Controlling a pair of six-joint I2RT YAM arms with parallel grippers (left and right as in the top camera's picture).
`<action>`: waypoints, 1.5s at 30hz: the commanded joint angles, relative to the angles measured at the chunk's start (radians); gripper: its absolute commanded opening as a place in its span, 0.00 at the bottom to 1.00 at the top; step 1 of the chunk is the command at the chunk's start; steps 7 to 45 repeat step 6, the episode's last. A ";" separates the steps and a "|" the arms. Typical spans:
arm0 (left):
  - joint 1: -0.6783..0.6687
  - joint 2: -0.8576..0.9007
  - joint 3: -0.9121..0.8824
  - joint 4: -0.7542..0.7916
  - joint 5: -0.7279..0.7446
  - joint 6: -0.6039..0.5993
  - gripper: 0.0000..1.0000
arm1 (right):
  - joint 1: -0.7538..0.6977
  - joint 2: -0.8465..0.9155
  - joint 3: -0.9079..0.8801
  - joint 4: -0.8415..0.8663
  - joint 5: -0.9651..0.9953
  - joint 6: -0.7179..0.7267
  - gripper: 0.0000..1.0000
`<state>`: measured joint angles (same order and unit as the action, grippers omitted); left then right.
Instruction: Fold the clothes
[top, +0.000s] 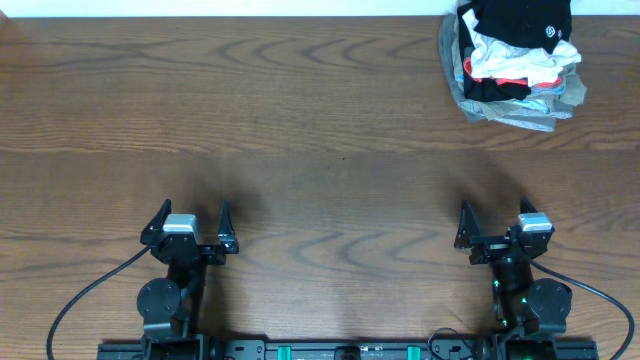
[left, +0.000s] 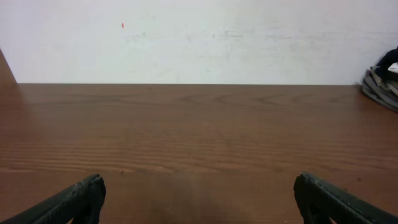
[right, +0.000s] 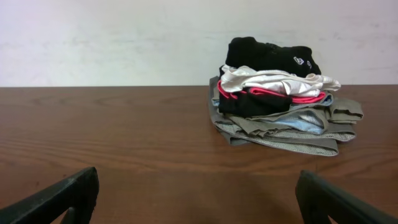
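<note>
Wide brown wooden bench (top: 300, 120), laundry at its far right corner, two hands at the near edge.
The heap (top: 520, 95) of white, grey and red garments carries the crumpled black T-shirt (top: 520, 18) with its small white logo on top. The left hand (top: 193, 212) and right hand (top: 495, 208) are both spread wide and empty, well apart from it.

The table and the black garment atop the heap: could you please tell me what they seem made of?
The table: dark brown wood or wood-look laminate, judging by the flowing grain; finish matte. The black garment: soft thin fabric, since it slumps in rounded folds; matte, with a small white mark.
</note>
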<state>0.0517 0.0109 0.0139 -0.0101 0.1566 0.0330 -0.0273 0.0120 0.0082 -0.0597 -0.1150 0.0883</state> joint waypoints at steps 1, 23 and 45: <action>0.007 -0.006 -0.010 -0.045 0.014 -0.004 0.98 | 0.011 -0.006 -0.003 -0.004 -0.001 0.011 0.99; 0.007 -0.006 -0.010 -0.045 0.014 -0.004 0.98 | 0.011 -0.006 -0.003 -0.004 -0.001 0.011 0.99; 0.007 -0.006 -0.010 -0.045 0.014 -0.004 0.98 | 0.011 -0.006 -0.003 -0.004 -0.001 0.011 0.99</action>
